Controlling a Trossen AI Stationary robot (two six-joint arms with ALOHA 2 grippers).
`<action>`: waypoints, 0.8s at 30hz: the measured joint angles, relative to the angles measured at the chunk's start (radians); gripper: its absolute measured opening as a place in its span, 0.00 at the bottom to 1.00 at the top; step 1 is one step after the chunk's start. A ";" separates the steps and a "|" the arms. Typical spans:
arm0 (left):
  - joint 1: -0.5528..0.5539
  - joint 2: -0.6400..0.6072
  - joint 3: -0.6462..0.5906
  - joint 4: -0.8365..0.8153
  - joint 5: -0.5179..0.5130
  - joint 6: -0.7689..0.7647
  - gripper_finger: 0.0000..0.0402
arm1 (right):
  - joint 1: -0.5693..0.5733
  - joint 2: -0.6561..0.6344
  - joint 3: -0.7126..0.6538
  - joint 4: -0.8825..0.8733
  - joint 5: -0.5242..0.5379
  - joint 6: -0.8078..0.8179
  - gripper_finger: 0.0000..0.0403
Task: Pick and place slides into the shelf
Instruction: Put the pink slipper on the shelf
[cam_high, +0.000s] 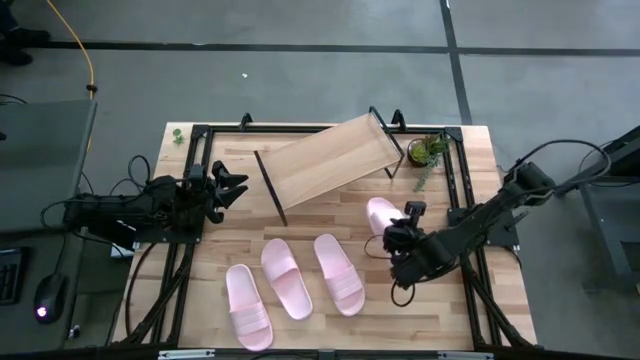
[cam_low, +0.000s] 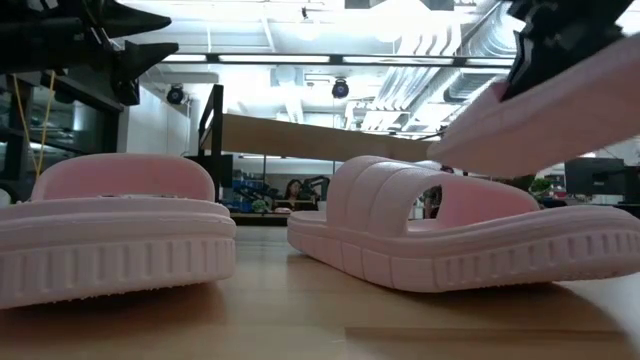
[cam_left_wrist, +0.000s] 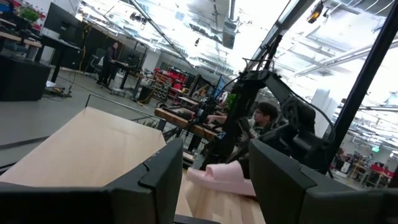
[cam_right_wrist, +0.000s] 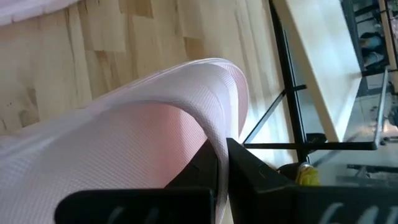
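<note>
my right tool (cam_high: 400, 240) is clamped on the strap band of one pale pink rubber slide sandal (cam_high: 380, 214), fingers pinched tight on the band in the right wrist view. that sandal is lifted, tilted, off the light-wood slatted surface (cam_high: 480, 200), just beside the near right corner of the shelf. the flat rectangular light-wood shelf board on thin black legs (cam_high: 330, 160) sits skewed at the far middle of the surface, nothing on it. three more matching pink slide sandals (cam_high: 292, 277) lie in a fanned row on the surface in front of the shelf, near each other; can't tell if they touch. my left tool (cam_high: 228, 188) hangs with fingers apart, holding nothing, at the left edge of the surface, pointing at the shelf's left end. small green plant sprig (cam_high: 428, 152) at the far right corner.
</note>
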 joint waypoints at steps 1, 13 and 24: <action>0.000 0.000 0.000 0.000 0.000 0.000 0.41 | -0.002 -0.014 0.000 0.000 0.000 -0.012 0.00; 0.000 0.000 0.000 0.000 0.000 0.000 0.41 | -0.086 -0.128 0.000 0.001 0.000 -0.193 0.00; 0.000 0.000 0.000 -0.001 0.000 0.000 0.41 | -0.184 -0.188 0.000 0.032 0.008 -0.352 0.00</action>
